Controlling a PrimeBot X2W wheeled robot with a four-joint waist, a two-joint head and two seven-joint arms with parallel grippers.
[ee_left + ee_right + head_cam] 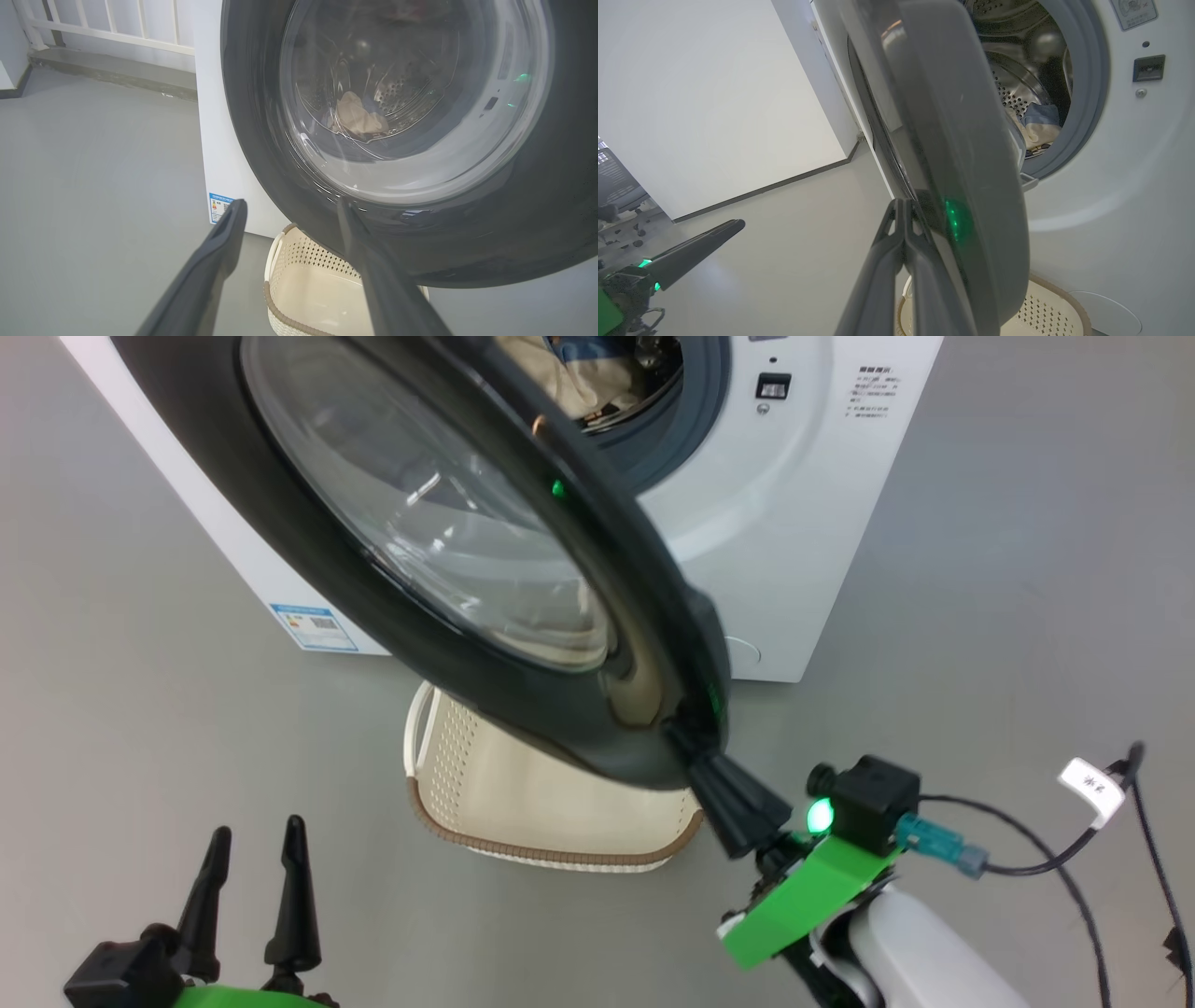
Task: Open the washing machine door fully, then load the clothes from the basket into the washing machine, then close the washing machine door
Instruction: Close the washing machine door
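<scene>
Right wrist view: the right pincer [903, 205] has its two dark fingers [878, 270] pressed flat together, with nothing between them. Its front end looks to touch the black outer face of the washing machine door [966, 140], low down near the free edge. The door stands half open. From this pincer it is seen edge-on. It starts right at the pincer and runs up and away toward its hinge side. The flat face is just to the right of the fingers, so a push to the right should swing it shut. I think that is the step now, because the loading looks done.

Just below the pincer, under the door, sits the basket [1057, 298] on the floor [784, 261]. It looks empty. It is low and the door hangs above it, so I do not think it will block the swing.

Farther on, past the door and to the right, is the round mouth of the washing machine [1111, 210]. The clothes [1036, 123], blue and cream, lie in the drum [1017, 60] behind the grey seal [1087, 93]. I cannot tell if any cloth sits on the seal.

The left pincer [257, 831] is well apart, on the other side of the basket. Its fingers are spread wide and hold nothing. The right arm is the nearer one for this job.
</scene>
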